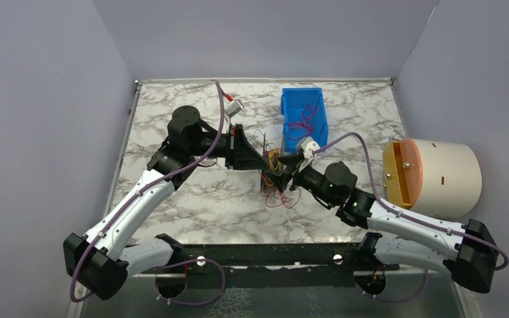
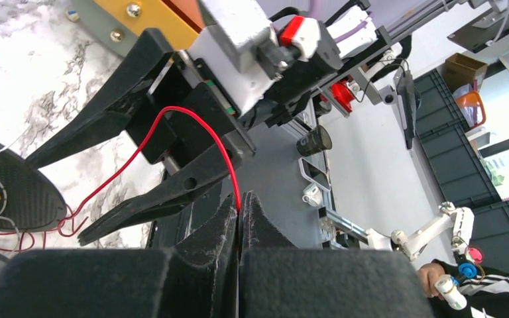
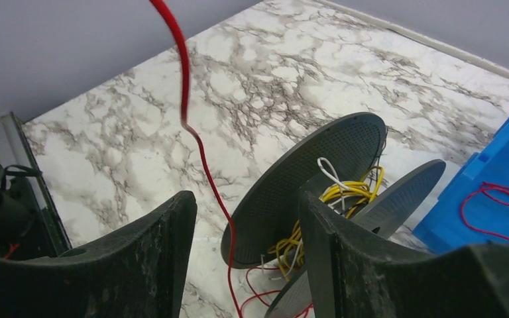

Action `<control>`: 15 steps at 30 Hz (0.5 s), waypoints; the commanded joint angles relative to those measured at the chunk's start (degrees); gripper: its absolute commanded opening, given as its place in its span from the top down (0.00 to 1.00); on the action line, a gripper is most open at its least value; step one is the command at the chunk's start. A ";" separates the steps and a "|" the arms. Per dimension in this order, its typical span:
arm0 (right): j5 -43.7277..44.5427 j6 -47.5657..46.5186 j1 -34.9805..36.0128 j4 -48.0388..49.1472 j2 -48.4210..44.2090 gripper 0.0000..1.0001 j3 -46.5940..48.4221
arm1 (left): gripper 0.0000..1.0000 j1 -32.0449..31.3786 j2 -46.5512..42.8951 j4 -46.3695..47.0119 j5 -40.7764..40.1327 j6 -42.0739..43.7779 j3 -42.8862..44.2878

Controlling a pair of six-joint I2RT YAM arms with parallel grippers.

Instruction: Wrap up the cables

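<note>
While the left hand (image 2: 240,202) is pressed together, it pinches a red cable (image 2: 226,156) right at its fingertips. From that pinch the cable arcs up and over, then runs down between the fingers of the right hand (image 3: 246,205). That hand is spread wide, and the strand passes through the gap without being gripped.

Beyond the right hand the cable drops toward a dark spool (image 3: 285,192) that stands on the marble bench (image 3: 291,59) at mid-bench. A tangle of yellow cables (image 3: 344,192) sits between the spool's two discs. Loose red loops spill onto the bench at its near side.

The cable looks hair-thin, very light and limp, so it probably holds no shape and sags wherever it is not kept taut. It likely slips from a loose pinch and snags easily on the discs' edges. A firm pinch on a free stretch close to the spool seems the best hold, with the other hand keeping tension.

Just beyond the spool on the far side is a blue bin (image 1: 286,112), with a few more red cables (image 1: 303,122) lying loosely inside. At the right edge a cream drum (image 1: 447,175) lies on its side with an orange lid; I cannot tell what it holds.
</note>
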 commanded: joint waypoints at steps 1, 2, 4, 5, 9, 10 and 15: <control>-1.12 5.73 0.12 8.70 1.34 0.39 -1.24 | 1.00 -0.15 -2.39 5.06 2.55 -3.05 2.24; -1.40 6.19 0.05 9.16 1.70 0.39 -1.28 | 1.00 -0.15 -2.52 5.32 2.71 -3.40 2.35; -1.33 7.12 -0.19 9.78 2.63 0.40 -1.20 | 1.00 -0.15 -2.78 6.17 2.99 -4.05 2.42; -0.69 7.53 -0.22 10.07 3.01 0.41 -1.17 | 1.00 -0.15 -2.95 6.54 3.10 -4.49 2.39; -0.53 8.97 -0.55 13.47 3.47 0.44 -2.16 | 1.00 -0.15 -3.72 7.44 3.48 -5.26 1.90; -1.03 9.19 -0.57 14.36 3.56 0.45 -2.36 | 1.00 -0.15 -3.98 7.47 3.48 -5.26 1.64; -2.52 10.23 -0.81 16.42 3.75 0.59 -2.67 | 1.00 -0.20 -4.86 8.72 3.64 -6.36 0.11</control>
